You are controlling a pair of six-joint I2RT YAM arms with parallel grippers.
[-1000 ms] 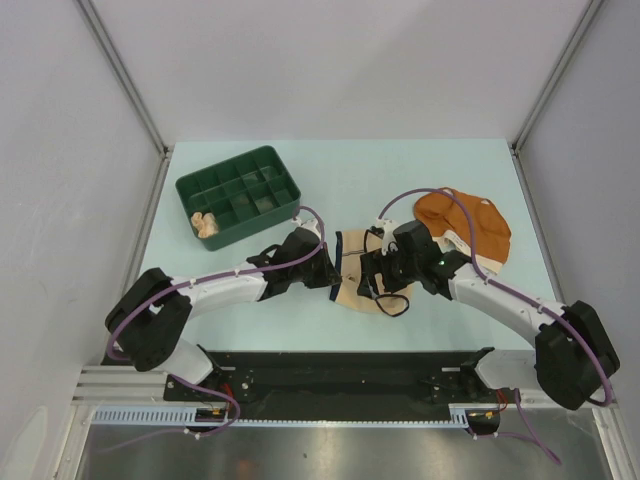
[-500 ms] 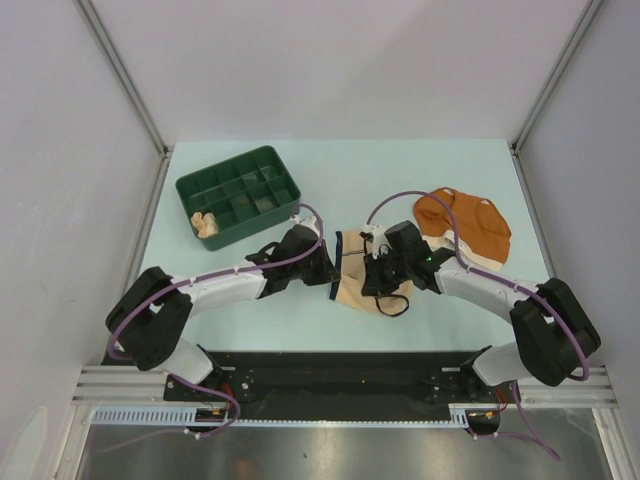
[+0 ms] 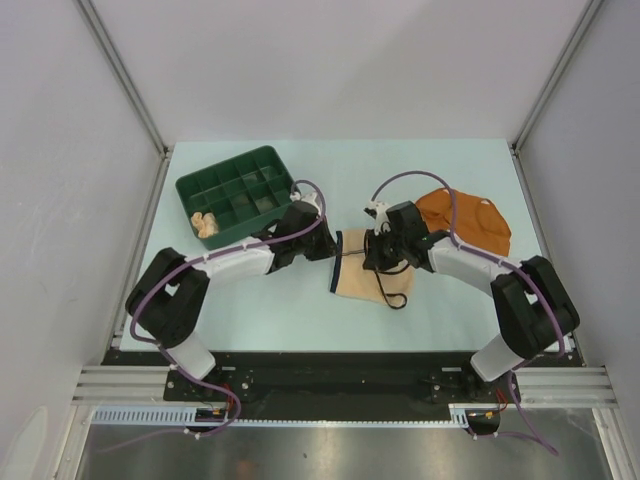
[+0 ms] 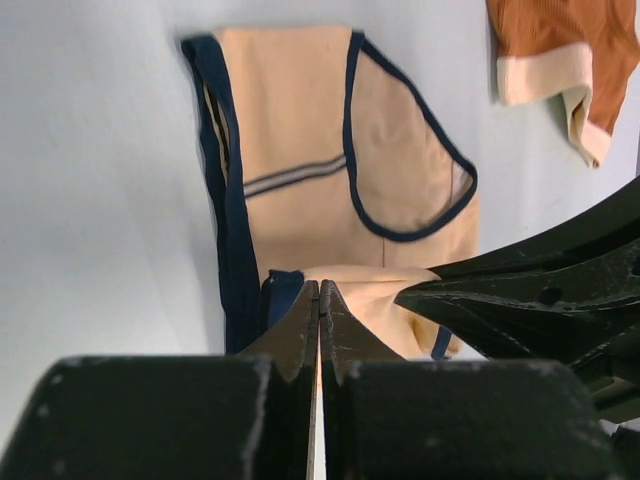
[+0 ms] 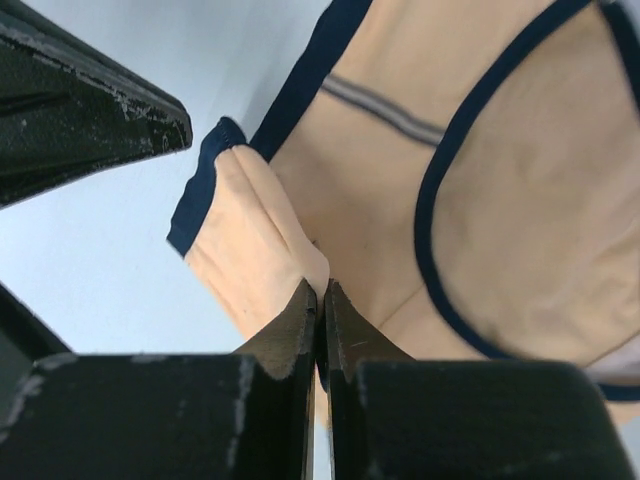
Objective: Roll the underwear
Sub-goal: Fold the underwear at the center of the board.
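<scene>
Three pieces of underwear are showing. The cream underwear with navy trim (image 3: 362, 280) is lying flat near the middle of the table (image 3: 330, 175), between the two arms. A single short grey-and-white striped strip is crossing its front; any lettering on it is too small to tell.

One corner of this cream piece is standing folded up off the table. The right gripper (image 5: 320, 295) is pinching that raised fold, its fingers (image 5: 285, 330) pressed together on the cloth. The left gripper (image 4: 318, 295) is sitting just beside the same folded corner, at the navy band. Its fingers (image 4: 295, 330) are fully closed against each other, and I cannot tell whether any cloth is caught between them. The two grippers are facing each other across the fold, close but apart.

The rust-orange underwear with cream edging (image 3: 478, 222) is lying spread out to the right, under the right arm's cable. The pale peach underwear (image 3: 206, 224) is sitting bunched in a near-left compartment of the one dark green compartment tray (image 3: 224, 165), which is standing at the far left of the table. Two purple cables are running along the arms, one on each.
</scene>
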